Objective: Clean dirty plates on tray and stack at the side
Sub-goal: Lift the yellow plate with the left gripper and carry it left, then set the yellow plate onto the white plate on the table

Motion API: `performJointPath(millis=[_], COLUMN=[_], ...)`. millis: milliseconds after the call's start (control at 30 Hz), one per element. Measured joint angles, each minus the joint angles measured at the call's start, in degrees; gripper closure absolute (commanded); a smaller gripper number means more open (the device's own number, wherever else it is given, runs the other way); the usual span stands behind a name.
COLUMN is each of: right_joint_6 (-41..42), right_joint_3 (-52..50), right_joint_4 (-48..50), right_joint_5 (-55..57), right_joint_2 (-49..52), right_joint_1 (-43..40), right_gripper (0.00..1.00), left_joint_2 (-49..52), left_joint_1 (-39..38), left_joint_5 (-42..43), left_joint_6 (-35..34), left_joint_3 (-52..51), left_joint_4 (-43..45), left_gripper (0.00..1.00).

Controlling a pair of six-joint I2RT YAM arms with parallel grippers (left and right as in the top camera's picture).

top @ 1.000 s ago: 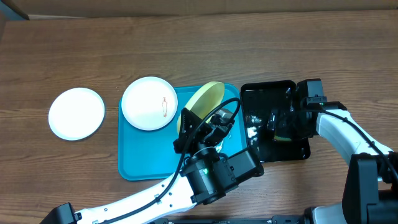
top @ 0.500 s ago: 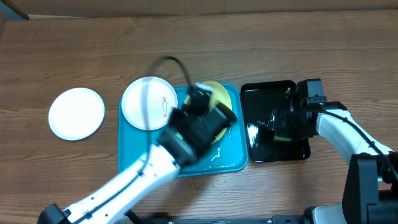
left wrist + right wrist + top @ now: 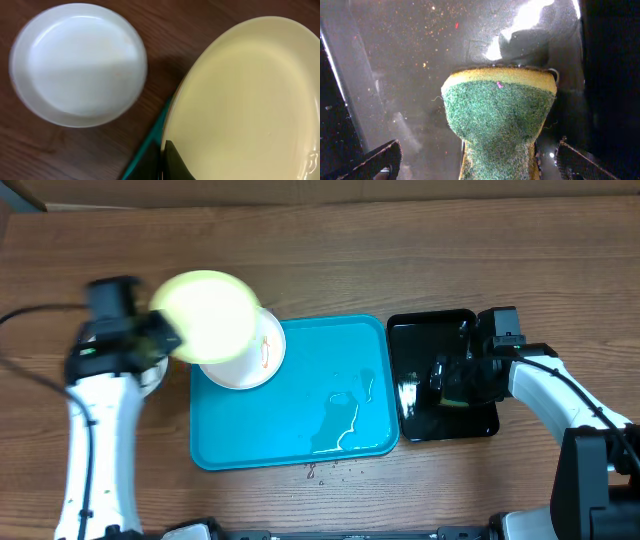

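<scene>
Left gripper [image 3: 168, 335] was pinched tight on the rim of the yellow-green plate [image 3: 208, 313]. It held the plate tilted in the upper left of the overhead view, overlapping the smeared white plate [image 3: 258, 362] on the upper-left corner of the cyan tray [image 3: 240, 435]. In the wrist view the plain white plate [image 3: 77, 62] lay flat on the table [image 3: 400, 250], just off the tray's corner. That looked to me like the stacking spot.

How would this plate handle? Stiff, shallow and light by the look of it, with a glossy face. There was a puddle [image 3: 340, 425] on the tray, so I'd have judged the plate wet and slippery. The raised rim was the only real place to grab. A one-edge hold lets a plate swing, so it wanted levelling and centring over the white one before any release.

Over at the right, the right gripper [image 3: 452, 383] sat in the black tray [image 3: 440, 330]. Its fingers were spread wide either side of the sponge [image 3: 497, 117] and touched it nowhere that I could see.

What couldn't be made out? The left arm was blurred overhead and covered nearly all of the plain white plate there. The yellow-green plate hid part of the smeared one. The wrist view gave only a dark sliver of finger at the bottom edge. I couldn't see the plate's underside at all, so its condition was unknown.
</scene>
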Motion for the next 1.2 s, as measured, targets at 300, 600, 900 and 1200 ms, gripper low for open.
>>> performJointPath(millis=[300,600,900,1200], right_joint_6=[0.0,0.0,0.0,0.0], right_joint_3=[0.0,0.0,0.0,0.0], right_joint_4=[0.0,0.0,0.0,0.0], right_joint_5=[0.0,0.0,0.0,0.0], right_joint_2=[0.0,0.0,0.0,0.0], right_joint_1=[0.0,0.0,0.0,0.0], right_gripper=[0.0,0.0,0.0,0.0], left_joint_2=[5.9,17.5,18.2,18.2], left_joint_1=[21.7,28.2,29.1,29.0], left_joint_5=[3.9,3.7,3.7,11.1], left_joint_6=[-0.2,-0.2,-0.2,-0.6], left_joint_3=[0.1,0.1,0.1,1.5], left_joint_4=[-1.7,2.3,6.7,5.4], left_gripper=[0.96,0.96,0.8,0.42])
